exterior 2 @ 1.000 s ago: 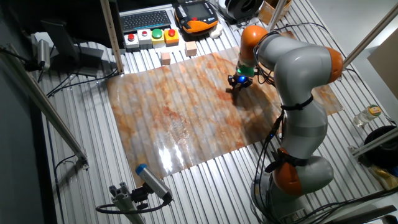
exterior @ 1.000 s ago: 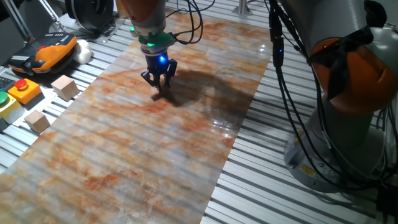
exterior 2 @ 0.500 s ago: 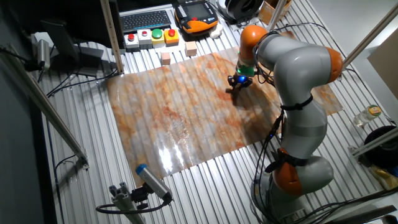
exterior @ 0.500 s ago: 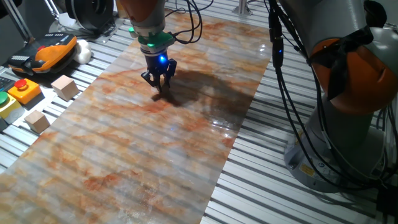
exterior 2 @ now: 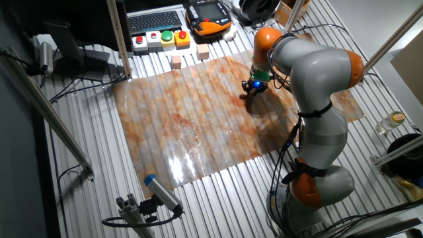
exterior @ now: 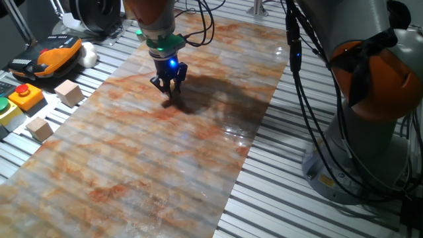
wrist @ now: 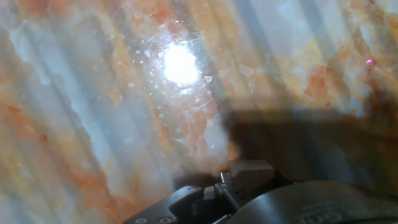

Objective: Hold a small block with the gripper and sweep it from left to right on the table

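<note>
Down on marbled sheet (exterior: pixel 132 158), fingers (exterior: pixel 170 93) nearly together; grip unclear.

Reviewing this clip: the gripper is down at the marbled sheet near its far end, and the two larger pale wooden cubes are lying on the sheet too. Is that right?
Not quite. The gripper is down at the marbled sheet, but the two larger pale wooden cubes sit off it, on the bare ribbed metal table beside the sheet's edge. Both fixed views show this.
</note>
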`<state>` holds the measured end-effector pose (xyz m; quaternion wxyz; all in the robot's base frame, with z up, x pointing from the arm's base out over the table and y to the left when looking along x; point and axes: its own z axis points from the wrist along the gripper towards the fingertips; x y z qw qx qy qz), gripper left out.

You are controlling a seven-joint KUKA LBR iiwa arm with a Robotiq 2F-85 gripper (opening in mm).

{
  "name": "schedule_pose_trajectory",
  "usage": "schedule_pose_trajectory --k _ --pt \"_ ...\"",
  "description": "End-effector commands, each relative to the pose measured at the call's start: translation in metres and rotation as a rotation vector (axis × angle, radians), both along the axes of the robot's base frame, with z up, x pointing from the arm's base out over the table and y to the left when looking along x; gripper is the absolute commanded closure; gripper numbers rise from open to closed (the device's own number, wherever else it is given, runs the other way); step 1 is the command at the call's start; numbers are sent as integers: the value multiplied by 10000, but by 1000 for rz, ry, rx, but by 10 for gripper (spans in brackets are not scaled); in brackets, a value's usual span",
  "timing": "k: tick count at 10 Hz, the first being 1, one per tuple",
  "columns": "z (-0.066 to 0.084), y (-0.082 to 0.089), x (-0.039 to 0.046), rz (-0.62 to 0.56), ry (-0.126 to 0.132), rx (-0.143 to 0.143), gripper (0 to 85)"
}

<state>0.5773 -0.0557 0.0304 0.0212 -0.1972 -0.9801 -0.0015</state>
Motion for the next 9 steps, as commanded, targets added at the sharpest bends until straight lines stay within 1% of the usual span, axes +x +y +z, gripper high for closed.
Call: schedule_pose_trajectory --k 1,3,6,8,9 --pt "1 3 1 2 -3 -8 850" --pt "1 3 1 11 -4 2 850" --pt "1 3 1 17 -6 -3 850" --pt "1 3 1 18 -14 -17 850" --pt "1 3 1 18 -16 -20 850"
